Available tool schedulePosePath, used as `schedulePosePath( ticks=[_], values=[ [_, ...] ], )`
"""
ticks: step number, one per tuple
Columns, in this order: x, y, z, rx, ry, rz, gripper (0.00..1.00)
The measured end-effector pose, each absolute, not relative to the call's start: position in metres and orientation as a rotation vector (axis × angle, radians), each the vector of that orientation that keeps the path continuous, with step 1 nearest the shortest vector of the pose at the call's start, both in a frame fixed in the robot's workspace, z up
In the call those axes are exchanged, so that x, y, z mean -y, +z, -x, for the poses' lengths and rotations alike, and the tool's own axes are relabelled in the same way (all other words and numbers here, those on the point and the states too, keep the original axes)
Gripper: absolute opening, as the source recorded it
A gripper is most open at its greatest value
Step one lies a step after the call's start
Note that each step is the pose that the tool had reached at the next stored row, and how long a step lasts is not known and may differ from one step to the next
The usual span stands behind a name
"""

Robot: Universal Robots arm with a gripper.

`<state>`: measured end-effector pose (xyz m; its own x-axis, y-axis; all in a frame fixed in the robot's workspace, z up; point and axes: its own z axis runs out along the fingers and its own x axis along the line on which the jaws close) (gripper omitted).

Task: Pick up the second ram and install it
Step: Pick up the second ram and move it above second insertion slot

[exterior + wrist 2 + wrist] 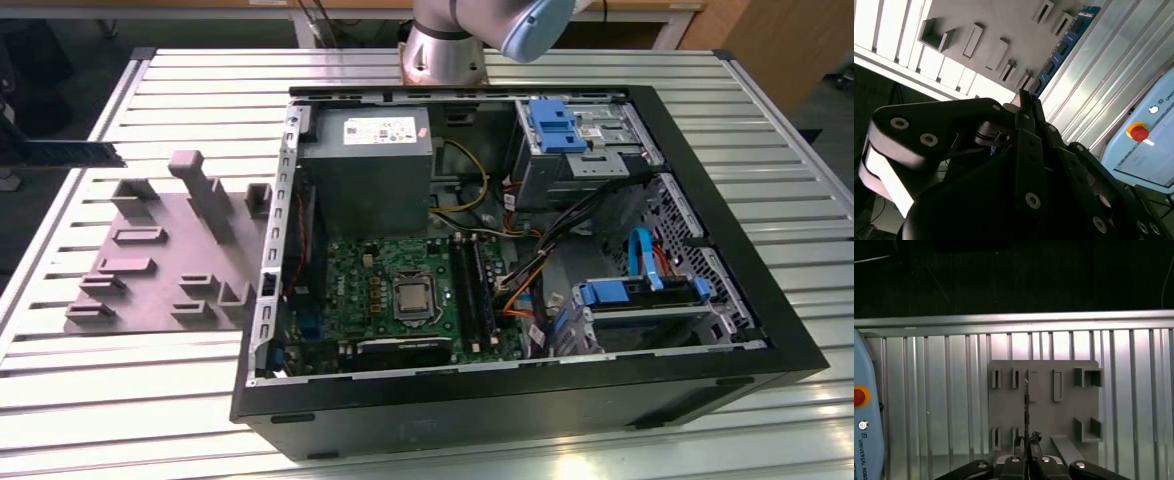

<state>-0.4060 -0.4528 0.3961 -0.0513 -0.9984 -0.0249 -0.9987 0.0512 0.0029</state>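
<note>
The second ram [1061,50], a long blue stick with black chips, juts out from my gripper [1024,97], whose fingers are shut on one end of it. In the first wrist view the ram [1026,405] shows edge-on as a thin dark line rising from the gripper [1026,442], hanging over the grey fixture plate [1064,415]. In the exterior view the ram [67,153] pokes in from the exterior view's left edge, above and beyond the fixture plate [147,270]. The green motherboard [387,270] lies in the open computer case, its long dark memory slots [470,290] beside the processor.
The open black computer case [534,400] stands on the slatted metal table [747,80], with cables, blue drive brackets and a power supply [367,165] inside. The arm's base [447,50] stands behind the case. A pale blue pendant with a red stop button [1139,132] lies near the fixture plate.
</note>
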Motion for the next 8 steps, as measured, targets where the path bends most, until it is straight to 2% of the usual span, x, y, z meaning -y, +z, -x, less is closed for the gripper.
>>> schedulePosePath(
  ticks=[8],
  values=[
    [0.4528,0.4001,0.406,-2.266,0.03,2.153,0.14]
  ],
)
